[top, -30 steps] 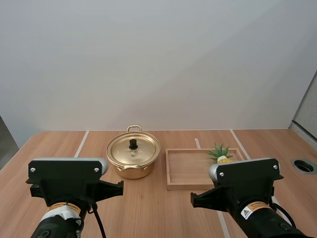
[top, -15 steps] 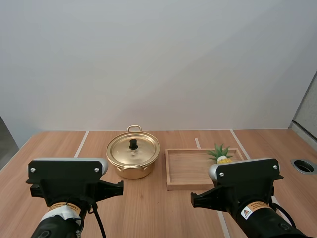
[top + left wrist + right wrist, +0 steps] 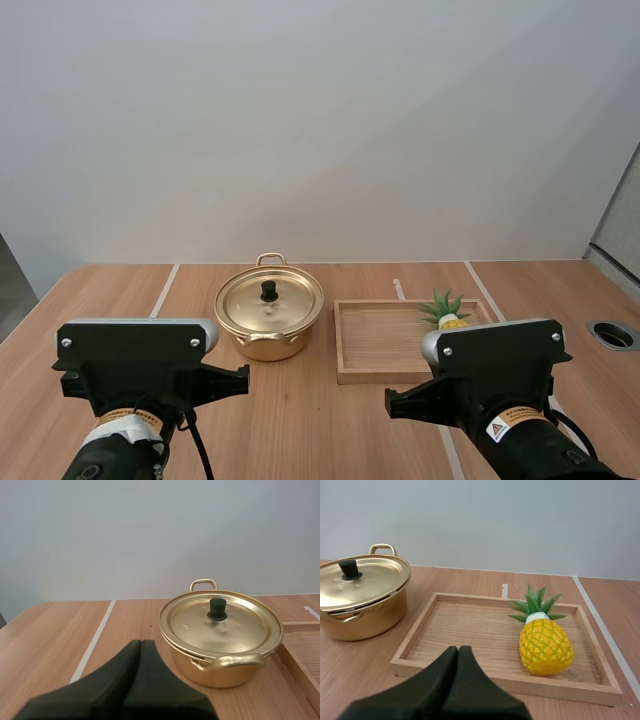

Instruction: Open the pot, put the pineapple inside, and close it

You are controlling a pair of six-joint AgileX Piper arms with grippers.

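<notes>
A golden pot (image 3: 268,318) with its lid (image 3: 220,618) on and a black knob (image 3: 217,608) stands on the wooden table. A small yellow pineapple (image 3: 543,643) with green leaves lies in the wooden tray (image 3: 470,625) to the pot's right, near the tray's far right side (image 3: 447,312). My left gripper (image 3: 140,647) is shut, its fingers together as one dark wedge, short of the pot. My right gripper (image 3: 458,652) is shut too, just before the tray's near rim.
White tape lines (image 3: 165,289) run across the table. A round grommet hole (image 3: 613,334) sits near the right edge. Bare wood lies left of the pot and in front of both pot and tray.
</notes>
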